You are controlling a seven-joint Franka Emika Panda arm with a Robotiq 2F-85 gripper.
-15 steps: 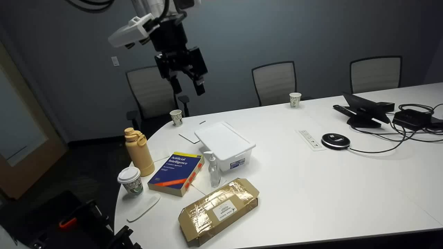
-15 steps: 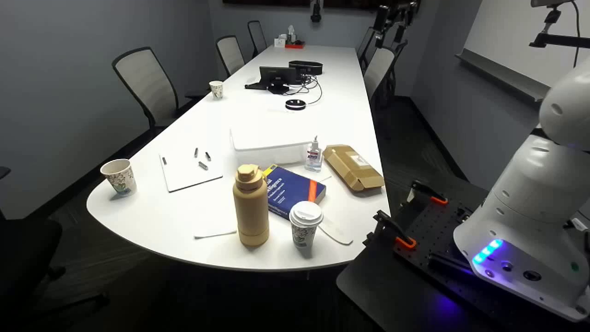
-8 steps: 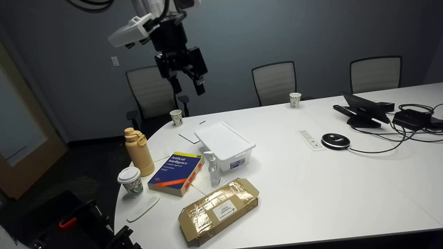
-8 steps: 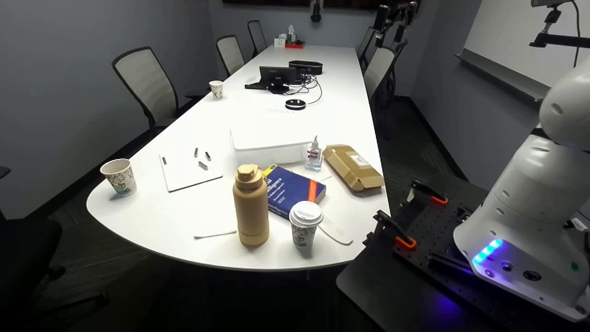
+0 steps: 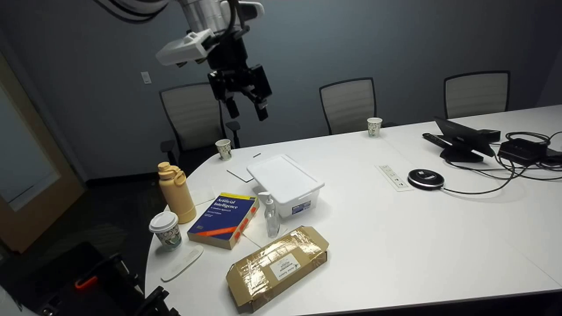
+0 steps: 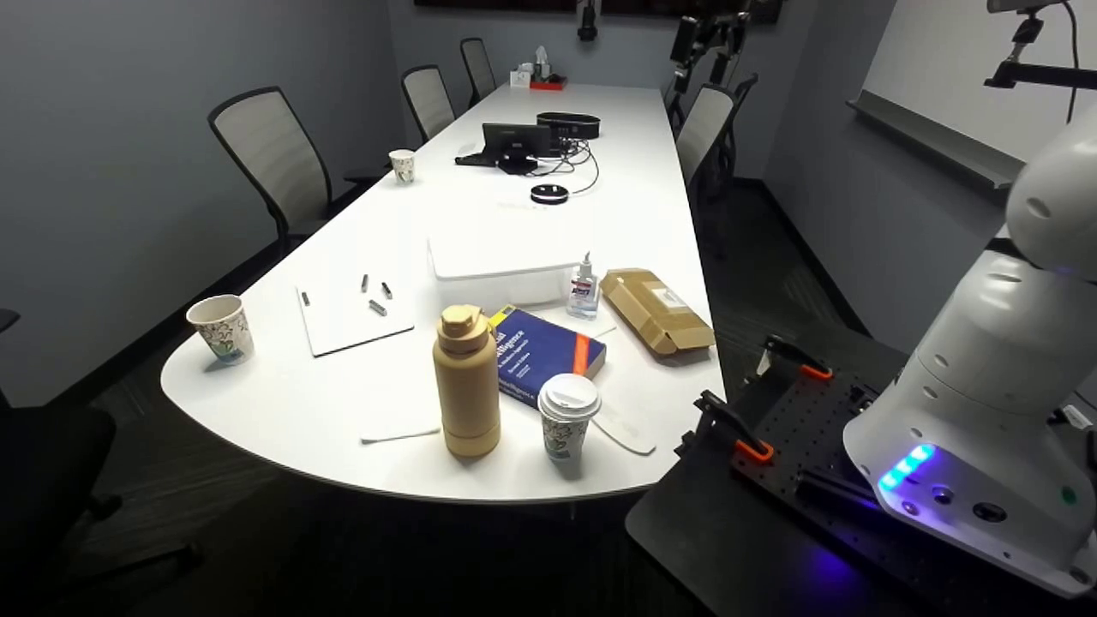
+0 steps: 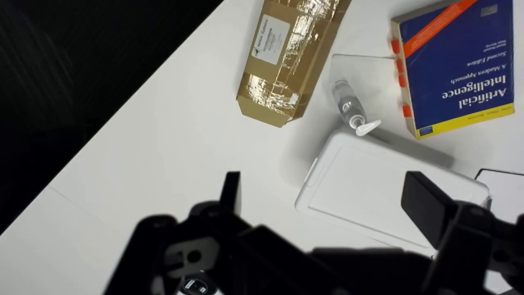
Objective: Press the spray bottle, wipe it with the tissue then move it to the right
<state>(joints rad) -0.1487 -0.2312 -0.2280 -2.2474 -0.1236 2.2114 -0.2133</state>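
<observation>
A: Gripper [image 7: 326, 196] status?
B: Nearest thing in the wrist view. Fingers spread wide. In both exterior views it hangs in the air, well above the table [image 5: 395, 245].
A: What's past the fingers?
B: White lidded box [image 7: 360, 184]. One finger overlaps it in the wrist view.
A: And the spray bottle [image 7: 351, 107]?
B: Lower than the gripper, well apart, out beyond the fingertips in the wrist view. Stands upright, pump on top, just beside the box. Can't tell if those two touch.
A: Standing on what?
B: Looks like a thin pale sheet [image 7: 376, 78]. Material unclear.
A: Farther out?
B: Cardboard carton [image 7: 286, 61] on one side of the spray bottle, blue book [image 7: 458, 69] on the other. Past the book, in an exterior view: tan bottle [image 6: 467, 394] and lidded cup [image 6: 566, 428], near each other.
</observation>
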